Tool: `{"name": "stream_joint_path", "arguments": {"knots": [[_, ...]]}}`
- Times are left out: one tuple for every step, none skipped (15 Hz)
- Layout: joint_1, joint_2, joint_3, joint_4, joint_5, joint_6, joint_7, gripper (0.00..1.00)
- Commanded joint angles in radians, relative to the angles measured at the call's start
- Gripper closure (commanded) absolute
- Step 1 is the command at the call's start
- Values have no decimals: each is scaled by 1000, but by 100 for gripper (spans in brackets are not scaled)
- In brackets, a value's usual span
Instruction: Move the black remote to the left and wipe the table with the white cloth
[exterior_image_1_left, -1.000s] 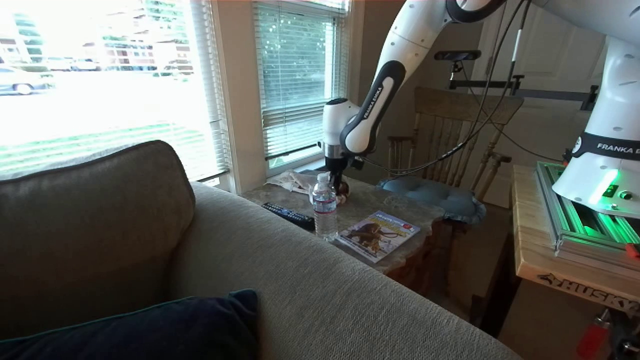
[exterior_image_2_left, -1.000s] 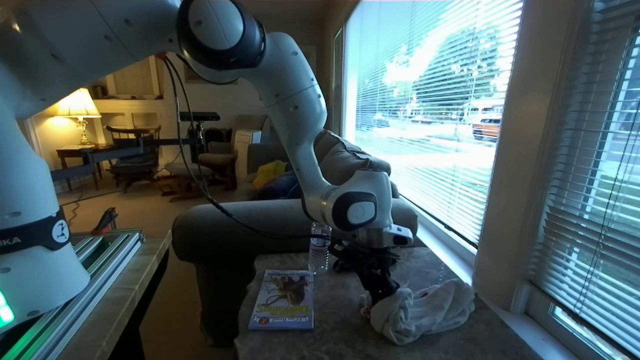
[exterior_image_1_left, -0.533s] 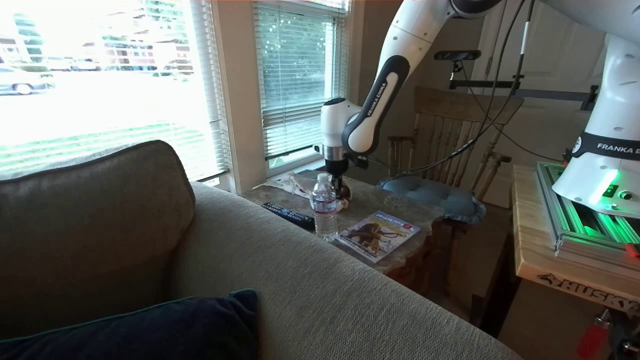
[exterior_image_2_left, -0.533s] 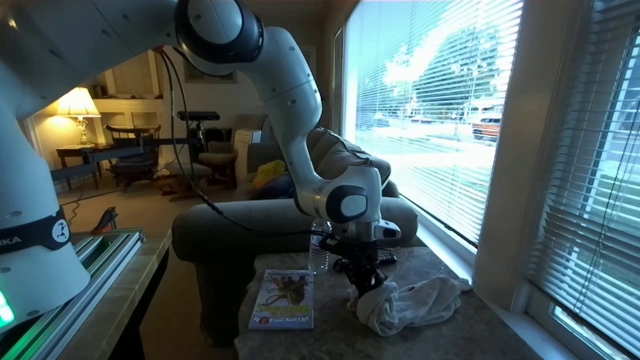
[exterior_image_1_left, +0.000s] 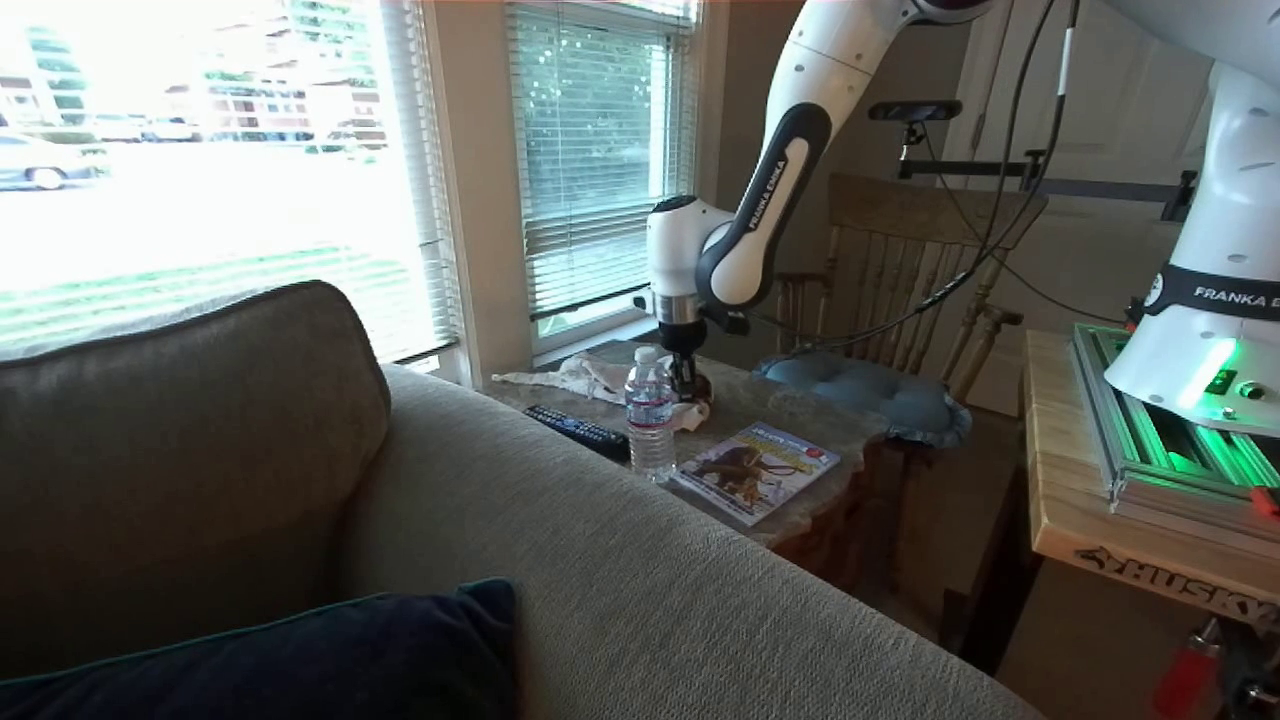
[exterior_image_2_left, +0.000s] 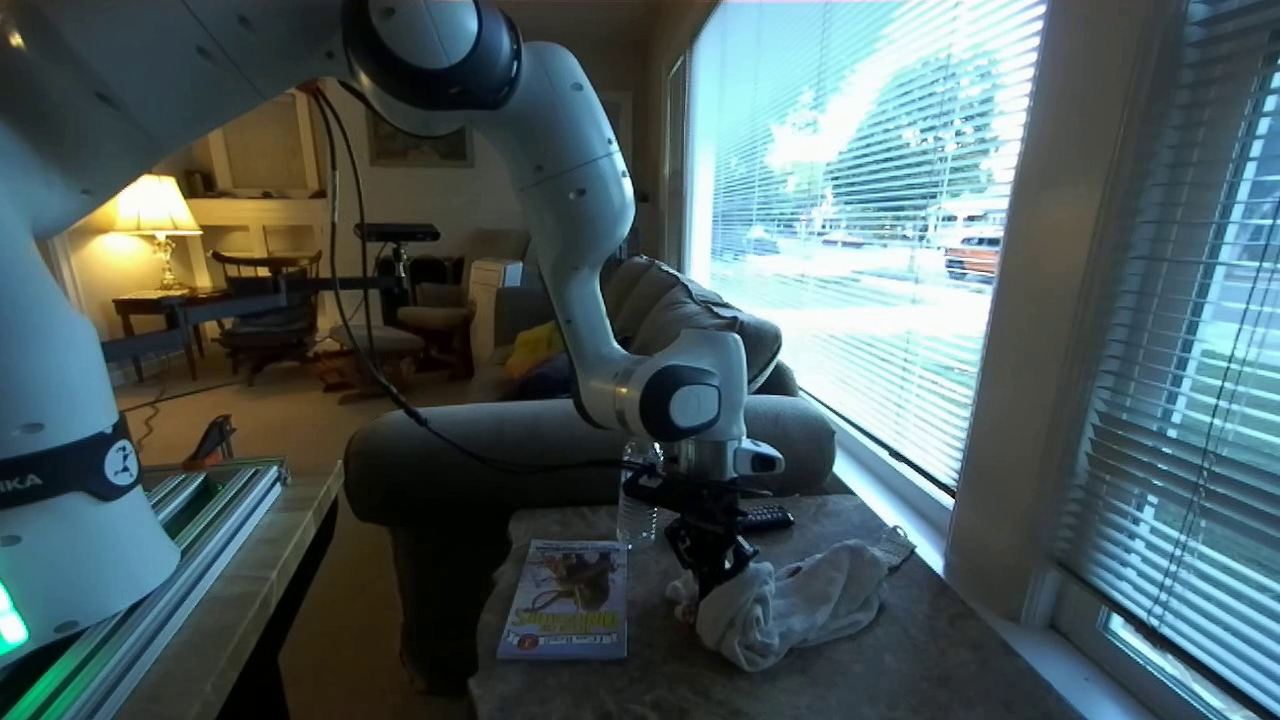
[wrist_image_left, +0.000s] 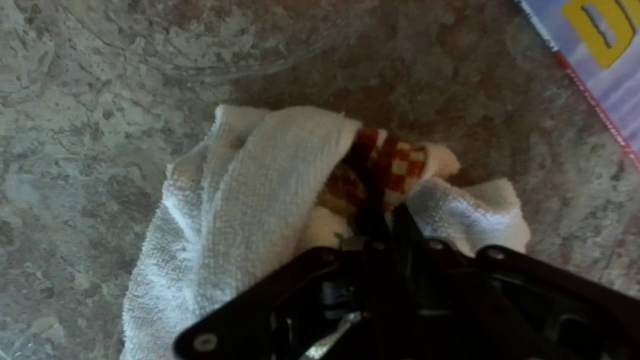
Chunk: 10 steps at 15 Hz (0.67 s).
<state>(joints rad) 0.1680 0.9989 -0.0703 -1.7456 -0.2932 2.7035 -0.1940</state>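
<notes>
White cloth (exterior_image_2_left: 825, 598) bunched on table (exterior_image_2_left: 900, 670) near black remote (exterior_image_1_left: 578, 432), claw (wrist_image_left: 389, 216) clamped on cloth, seemingly by one end

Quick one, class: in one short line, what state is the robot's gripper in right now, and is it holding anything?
Gripper: closed, holding the white cloth.

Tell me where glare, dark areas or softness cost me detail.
Both exterior views: daylight washes out parts of the window; an exterior view: navy cushion in deep shadow; wrist view: dim, slightly soft, the end effector almost black against the white cloth.
</notes>
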Motion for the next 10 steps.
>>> {"name": "stream_joint_path", "arguments": {"knots": [[23, 35, -57, 81, -1, -25, 102, 98], [19, 42, -71, 110, 9, -40, 131, 98], [19, 60, -87, 142, 14, -45, 162, 98], [17, 78, -104, 178, 17, -49, 194, 98], [15, 100, -121, 219, 20, -64, 224, 98], [18, 127, -142, 260, 21, -79, 260, 98], [14, 148, -156, 296, 23, -96, 290, 98], [12, 167, -168, 328, 26, -113, 320, 98], [7, 187, -177, 359, 29, -127, 346, 98], [7, 203, -186, 383, 26, -142, 367, 98]]}}
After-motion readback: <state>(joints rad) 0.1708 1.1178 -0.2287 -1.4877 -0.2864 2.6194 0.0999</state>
